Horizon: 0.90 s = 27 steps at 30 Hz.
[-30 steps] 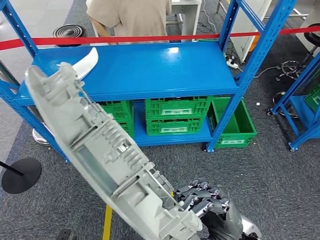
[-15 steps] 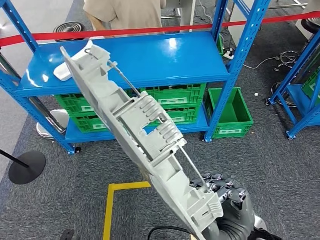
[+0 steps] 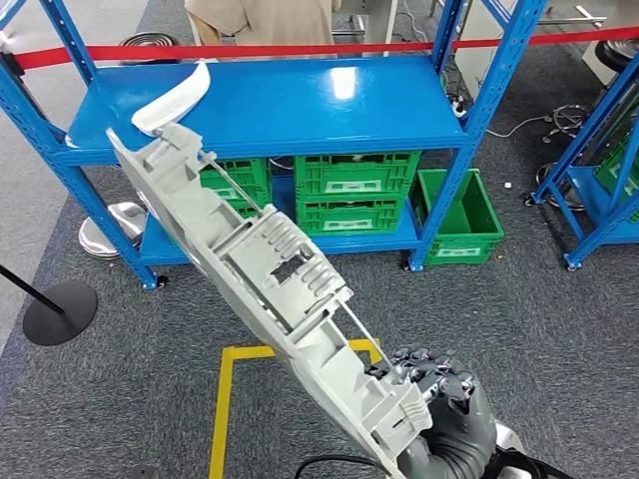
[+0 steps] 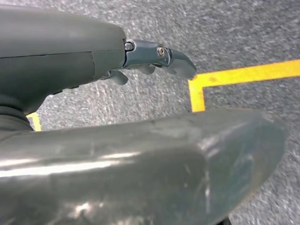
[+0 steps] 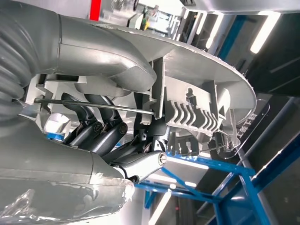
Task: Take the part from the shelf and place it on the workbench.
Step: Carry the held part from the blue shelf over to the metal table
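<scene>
The right hand (image 3: 444, 414) gripped the near end of the long grey plastic part (image 3: 264, 289), fingers wrapped around its ribbed edge. The part was held in the air above the carpet floor (image 3: 527, 329), rising diagonally away from the hand toward the near-left corner of the blue shelf (image 3: 302, 110). In the right wrist view, the thumb (image 5: 102, 61) lay over one face of the part (image 5: 198, 93) and the dark fingers (image 5: 102, 131) curled against the ribbed side, next to a thin metal rod (image 5: 95, 107); the head view showed the knuckles alone.

The left hand (image 4: 152, 56) held nothing, its fingers loosely extended over the carpet and a yellow floor line (image 4: 240, 75).

Farther off, a white curved part (image 3: 170, 100) rested at the left end of the shelf's upper deck. Green crates (image 3: 354, 200) stood on the lower deck, and one open green crate (image 3: 459, 220) sat on the floor beside the right post. A red barrier tape (image 3: 302, 48) ran behind the shelf, with a person (image 3: 260, 18) beyond it.
</scene>
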Motion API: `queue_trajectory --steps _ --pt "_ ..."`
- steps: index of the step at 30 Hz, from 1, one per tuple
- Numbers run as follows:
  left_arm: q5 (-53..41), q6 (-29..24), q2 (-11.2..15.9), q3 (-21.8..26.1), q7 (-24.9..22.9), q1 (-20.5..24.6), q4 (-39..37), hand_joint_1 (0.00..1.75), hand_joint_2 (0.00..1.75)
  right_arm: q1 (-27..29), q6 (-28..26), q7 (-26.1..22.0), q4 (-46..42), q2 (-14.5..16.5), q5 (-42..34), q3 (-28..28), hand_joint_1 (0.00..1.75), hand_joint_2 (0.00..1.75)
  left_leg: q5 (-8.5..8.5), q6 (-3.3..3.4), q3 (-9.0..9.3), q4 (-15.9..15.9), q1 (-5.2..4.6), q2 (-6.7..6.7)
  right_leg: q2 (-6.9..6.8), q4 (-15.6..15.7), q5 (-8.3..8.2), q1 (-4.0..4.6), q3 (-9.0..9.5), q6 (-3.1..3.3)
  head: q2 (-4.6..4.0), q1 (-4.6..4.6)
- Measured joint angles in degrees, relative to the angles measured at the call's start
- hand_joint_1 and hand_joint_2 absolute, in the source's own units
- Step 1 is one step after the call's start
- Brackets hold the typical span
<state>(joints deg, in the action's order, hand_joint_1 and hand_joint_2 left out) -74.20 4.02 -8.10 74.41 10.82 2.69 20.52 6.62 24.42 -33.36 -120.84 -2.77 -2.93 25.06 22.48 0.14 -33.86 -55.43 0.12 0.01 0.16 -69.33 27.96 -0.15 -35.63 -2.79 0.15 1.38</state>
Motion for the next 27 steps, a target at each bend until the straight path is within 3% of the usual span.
queue_trajectory --steps 2,3,4,6,7,8,11,12,13,14,16,18,19,21,22,23,24,26,27 --pt "-0.4 0.1 0.0 0.1 0.0 0.0 0.5 0.0 0.0 -0.4 0.8 0.3 0.5 -0.1 -1.4 0.0 1.75 1.75 -0.97 -0.44 -0.83 -0.1 -0.08 -0.05 0.07 8.3 -0.36 0.14 5.83 0.43 0.0 -0.04" --pt "-0.6 0.1 0.0 0.1 0.0 -0.1 0.7 0.0 0.0 -0.5 1.1 0.4 0.7 -0.2 -2.1 0.0 1.75 1.75 -1.45 -0.75 -1.02 0.0 -0.08 -0.07 0.13 11.0 0.09 0.29 7.46 0.65 0.0 -0.01" --pt "-0.8 0.1 0.1 0.2 0.0 -0.1 0.8 0.0 0.0 -0.7 1.2 0.4 0.9 -0.2 -2.7 0.0 1.75 1.75 -1.95 -1.1 -1.17 0.0 -0.04 -0.08 0.2 12.4 0.57 0.45 8.03 0.9 0.01 0.07" --pt "-1.0 0.2 0.1 0.3 0.0 -0.2 1.1 0.0 0.0 -0.8 1.3 0.4 1.2 -0.3 -3.2 0.0 1.75 1.75 -2.66 -1.81 -1.46 0.1 0.09 -0.12 0.21 12.7 -0.08 0.52 7.33 1.65 0.01 0.21" --pt "-1.1 0.2 0.2 0.4 0.0 -0.3 1.2 0.0 0.0 -0.8 1.2 0.4 1.3 -0.3 -3.1 0.0 1.75 1.75 -1.95 -2.13 -1.85 -0.3 0.11 -0.15 0.16 12.7 -0.58 0.42 6.89 2.12 0.01 0.16" --pt "-1.3 0.2 0.2 0.4 0.1 -0.4 1.3 0.0 0.0 -0.8 1.1 0.3 1.3 -0.3 -2.9 0.0 1.75 1.75 -0.1 -2.42 -2.46 -1.6 0.14 -0.17 0.1 12.8 -1.25 0.28 6.3 2.55 0.0 -0.01" --pt "-1.9 0.4 0.2 0.5 0.5 -0.5 1.5 0.0 0.0 -0.8 1.1 -0.4 1.3 -0.3 -2.4 0.0 1.75 1.75 8.3 -3.06 -5.34 -11.4 0.27 -0.17 0.04 12.7 -3.37 0.17 3.92 3.05 0.0 -0.43" --pt "-2.1 0.4 0.3 0.5 0.7 -0.5 1.5 0.0 0.0 -0.8 1.2 -0.8 1.3 -0.3 -2.4 0.0 1.75 1.75 9.4 -3.19 -5.83 -14.6 0.28 -0.17 0.02 12.7 -4.06 0.17 3.01 3.04 0.0 -0.44" --pt "-2.2 0.4 0.4 0.5 0.9 -0.4 1.5 0.0 0.0 -0.8 1.3 -1.1 1.3 -0.3 -2.4 0.0 1.75 1.75 9.11 -3.26 -5.59 -16.3 0.28 -0.16 -0.01 12.6 -4.76 0.18 2.1 3.0 0.0 -0.43" --pt "-2.3 0.3 0.5 0.5 1.1 -0.4 1.5 0.0 0.0 -0.8 1.3 -1.4 1.3 -0.3 -2.3 -0.1 1.75 1.75 7.68 -3.27 -4.44 -16.1 0.29 -0.16 -0.02 12.6 -5.45 0.18 1.21 2.94 0.0 -0.44" --pt "-2.6 0.3 0.8 0.6 1.4 -0.2 1.5 0.0 0.0 -0.9 1.3 -2.1 1.2 -0.3 -1.9 -0.2 1.75 1.75 4.8 -3.12 0.46 -10.6 0.31 -0.16 0.0 12.4 -6.75 0.18 -0.35 2.65 0.0 -0.46" --pt "-2.7 0.1 1.0 0.6 1.6 0.1 1.5 0.0 0.0 -0.9 1.2 -2.7 0.7 -0.2 -1.5 -0.5 1.75 1.75 5.19 -2.54 5.93 -2.7 0.22 -0.24 -0.01 12.2 -7.89 0.36 -1.38 2.15 0.0 -0.44" --pt "-2.8 0.1 1.0 0.6 1.7 0.3 1.5 0.0 0.0 -1.0 1.2 -2.9 0.4 -0.2 -1.4 -0.8 1.75 1.75 5.88 -2.12 7.37 -0.2 0.12 -0.29 -0.05 12.2 -8.47 0.43 -1.66 1.87 0.0 -0.43" --pt "-3.1 0.0 1.0 0.6 1.7 0.5 1.5 0.0 0.0 -0.9 1.2 -3.3 0.1 -0.2 -1.4 -1.3 1.75 1.75 5.9 -1.09 7.33 1.0 -0.05 -0.27 -0.08 12.5 -9.6 0.36 -2.04 1.27 0.0 -0.42" --pt "-3.2 0.0 1.0 0.6 1.7 0.5 1.5 0.0 0.0 -0.9 1.3 -3.4 0.0 -0.2 -1.4 -1.6 1.75 1.75 5.43 -0.68 6.87 1.0 -0.06 -0.15 -0.06 12.4 -9.5 0.25 -2.3 0.95 0.0 -0.42" --pt "-3.3 -0.1 1.0 0.6 1.8 0.4 1.4 0.0 0.0 -0.8 1.5 -3.6 -0.1 -0.2 -1.4 -1.9 1.75 1.75 4.84 -0.22 6.34 0.9 -0.01 -0.01 -0.02 11.5 -8.11 0.15 -2.8 0.63 0.0 -0.34" --pt "-3.4 -0.2 1.0 0.6 1.9 0.4 1.4 0.0 0.0 -0.7 1.7 -3.7 -0.2 -0.2 -1.3 -2.1 1.75 1.75 4.21 0.14 5.75 1.0 0.08 0.12 0.01 9.7 -5.88 0.09 -3.46 0.36 0.0 -0.26" --pt "-3.6 -0.4 1.2 0.6 2.1 0.4 1.4 0.0 0.0 -0.7 2.1 -3.8 -0.3 -0.2 -0.8 -2.5 1.75 1.75 2.83 0.52 4.19 0.9 0.06 0.2 -0.01 2.2 0.42 0.02 -5.29 -0.06 0.0 -0.08" --pt "-3.7 -0.4 1.3 0.6 2.2 0.5 1.4 0.0 0.0 -0.7 2.3 -3.8 -0.3 -0.2 -0.6 -2.7 1.75 1.75 2.12 0.52 3.3 0.9 0.04 0.21 -0.01 -1.6 2.22 0.01 -5.84 -0.18 0.0 -0.08"
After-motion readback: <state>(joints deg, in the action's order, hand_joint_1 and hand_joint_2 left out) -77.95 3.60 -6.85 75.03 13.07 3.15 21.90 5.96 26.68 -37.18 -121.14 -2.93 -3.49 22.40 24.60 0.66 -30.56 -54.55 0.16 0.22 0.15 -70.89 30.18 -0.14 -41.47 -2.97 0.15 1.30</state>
